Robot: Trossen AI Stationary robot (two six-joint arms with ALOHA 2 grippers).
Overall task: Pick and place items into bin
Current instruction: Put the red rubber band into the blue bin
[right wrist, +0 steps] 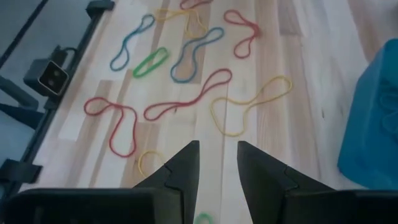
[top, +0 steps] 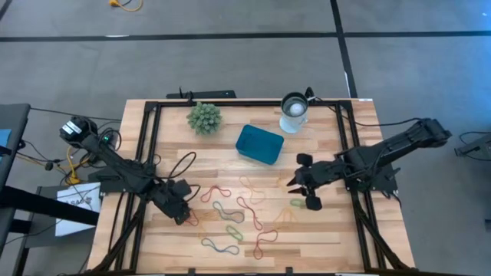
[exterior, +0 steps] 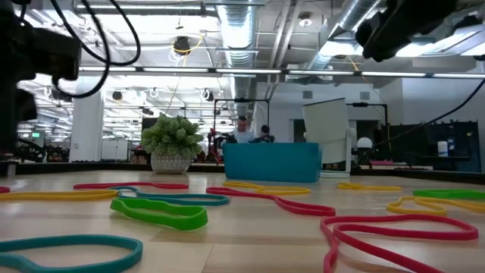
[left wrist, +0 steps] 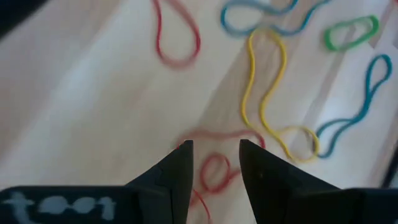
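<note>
The left gripper (top: 184, 215) sits low over the wooden table (top: 330, 238) near its left front area, at the left end of the scattered bands. In the left wrist view its fingers (left wrist: 176, 171) stand apart with a gap between them, and a red rubber band (left wrist: 211, 169) lies on the table in that gap; whether the fingers touch the band cannot be told. Nothing is clamped.

Just beside that gripper toward the centre, the rubber bands (top: 230, 211) lie loose across the front half of the table in red, blue, green, yellow and orange. A blue band shows inside the bin. In the low view a blue band (exterior: 159, 212) and a long red band (exterior: 394, 227) lie flat nearest the camera.

Behind the bands, a small spiky green plant (top: 204, 117) stands near the rear edge. To its right, the teal-blue bin (top: 259, 144) rests on the table at the centre rear, apart from the loose bands. A white cup with a dark rim (top: 293, 111) stands behind the bin and to the right of it.

The right gripper (top: 301, 184) is over the table right of the bin, at the right end of the scattered bands. In the right wrist view its fingers (right wrist: 183, 168) stand apart and hold nothing; bare wood shows between them.
</note>
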